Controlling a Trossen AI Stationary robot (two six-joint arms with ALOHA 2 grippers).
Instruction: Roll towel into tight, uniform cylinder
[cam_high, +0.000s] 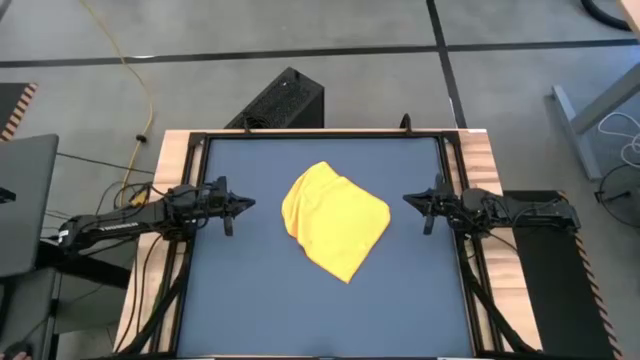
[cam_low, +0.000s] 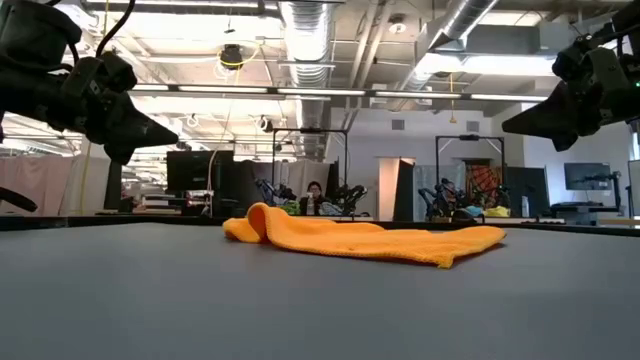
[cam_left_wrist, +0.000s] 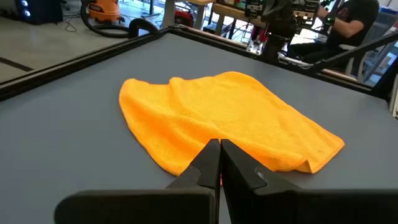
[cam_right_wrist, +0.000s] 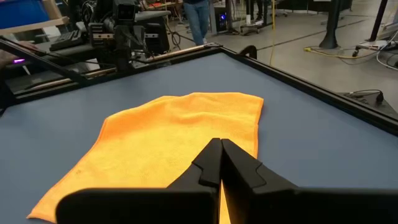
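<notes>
Lying: the towel (cam_high: 336, 220) is spread loosely near the middle of the dark blue mat (cam_high: 250, 300), a little toward the far edge of the counter (cam_high: 176, 150)
Towel shape: crumpled and flat, not rolled; one side is folded over into a soft hump, which the low view (cam_low: 262, 222) shows at its left end
Towel colour: bright yellow from above, more orange in the low and wrist views (cam_left_wrist: 211, 118) (cam_right_wrist: 174, 130)
Towel contact: nothing touches it; both arms are apart from it
Left gripper (cam_high: 243, 206): hangs above the mat near the counter's left edge, pointing toward the towel
Left fingers (cam_left_wrist: 208, 163): pressed together, holding nothing
Right gripper (cam_high: 412, 200): hangs above the mat near the counter's right edge, pointing toward the towel from the opposite side
Right fingers (cam_right_wrist: 211, 163): pressed together tip to tip, holding nothing
Height of arms: in the low view both grippers (cam_low: 150, 128) (cam_low: 520, 122) sit well above the mat, clear of the cloth
Mat: covers nearly the whole counter inside a black frame (cam_high: 320, 135)
Beyond the counter: a black box (cam_high: 283, 100) stands on the floor past the far edge, and a yellow cable (cam_high: 140, 90) trails across the floor at far left
Room: a person (cam_low: 314, 198) sits far off behind the counter in the low view
</notes>
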